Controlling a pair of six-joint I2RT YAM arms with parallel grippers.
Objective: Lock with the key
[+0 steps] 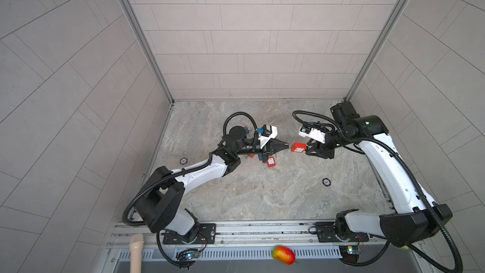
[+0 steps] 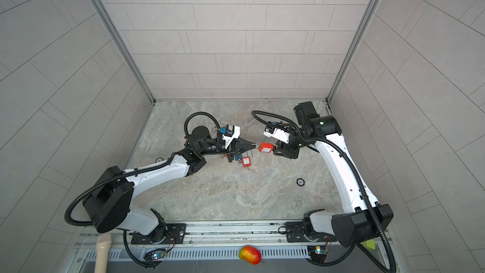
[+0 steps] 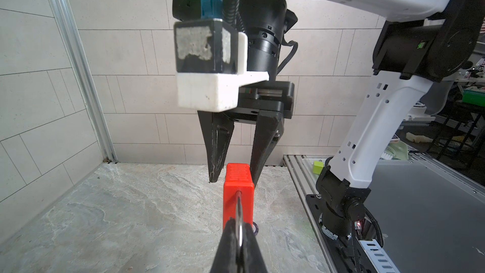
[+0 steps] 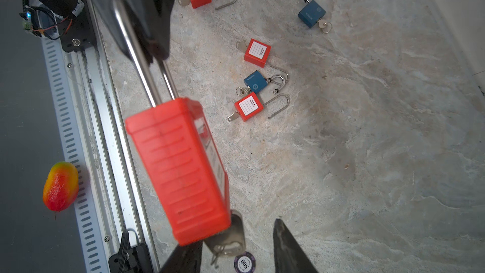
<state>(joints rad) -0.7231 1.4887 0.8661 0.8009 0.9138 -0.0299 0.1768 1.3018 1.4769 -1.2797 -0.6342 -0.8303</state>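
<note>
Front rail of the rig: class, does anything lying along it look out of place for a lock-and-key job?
Yes. A red-and-yellow mango lies on the slotted rail, in front of the marble table. It is fruit, unrelated to the padlocks on the table, so it looks stray.

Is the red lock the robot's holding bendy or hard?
Probably hard: the red padlock sticks straight out though the left gripper pinches only its metal shackle. It could swivel in that pinch. The shiny shackle looks slippery.
</note>
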